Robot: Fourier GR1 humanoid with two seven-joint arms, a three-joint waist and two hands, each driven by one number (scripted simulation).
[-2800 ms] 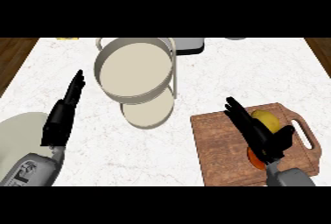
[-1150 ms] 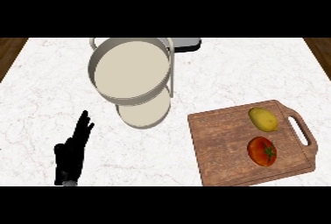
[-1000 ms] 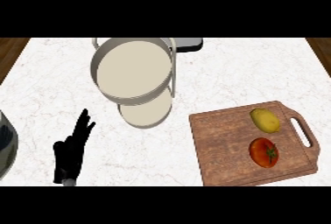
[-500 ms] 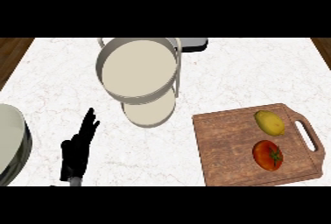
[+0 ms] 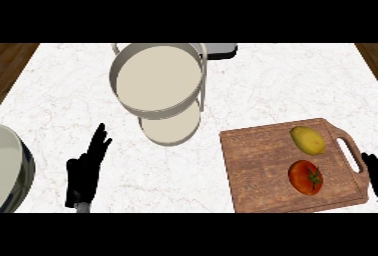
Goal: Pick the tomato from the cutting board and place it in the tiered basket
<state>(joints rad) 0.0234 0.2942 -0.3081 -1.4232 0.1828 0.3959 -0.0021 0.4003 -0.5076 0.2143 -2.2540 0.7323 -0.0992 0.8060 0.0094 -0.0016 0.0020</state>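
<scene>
Moved: my right hand (image 5: 372, 167) reappears at the right edge; whether it is open I cannot tell.
Left hand (image 5: 87, 170): open, empty, resting.
Tomato (image 5: 305, 177): on cutting board (image 5: 255, 165), ungrasped.
Remaining: pick, carry to tiered basket (image 5: 159, 80).

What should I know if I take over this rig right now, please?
The left robot hand is open, fingers up, resting at the lower left of the counter, holding nothing.
The right robot hand shows only as a sliver at the right edge, beside the board's handle; its state is unclear.
The tomato lies on the board, with a yellow fruit just beyond it.
The basket stands up and left of the board.
Done: nothing yet.
Left: grasp the tomato, carry it to the basket, release.
</scene>
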